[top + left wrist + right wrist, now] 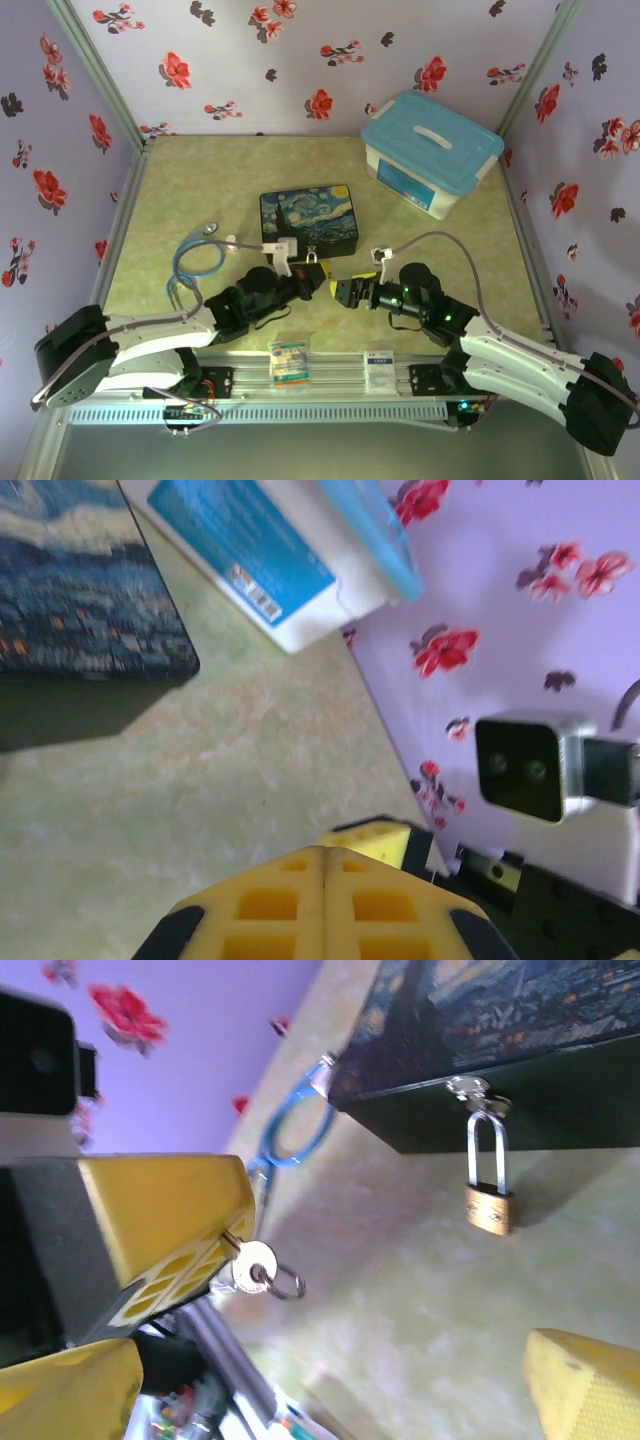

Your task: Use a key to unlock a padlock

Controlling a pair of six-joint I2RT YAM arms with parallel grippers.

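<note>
A dark blue rectangular tin printed with a swirling night-sky painting sits mid-tabletop, which is a mottled pale green. A small brass padlock with a thin silver U-shaped shackle hangs by its shackle from the silver clasp on the tin's near side wall, and the shackle looks closed.

The left hand, just near of the tin, has its yellow fingers pressed together on a small silvery key. The key's head and a thin wire ring stick out from the fingertips. The key is in the air, apart from the padlock.

The right hand faces the left one from the right, close by. Its yellow fingers are spread wide and hold nothing.

A white plastic box with a light blue lid stands at the far right. A coiled blue cable lies left of the tin.
</note>
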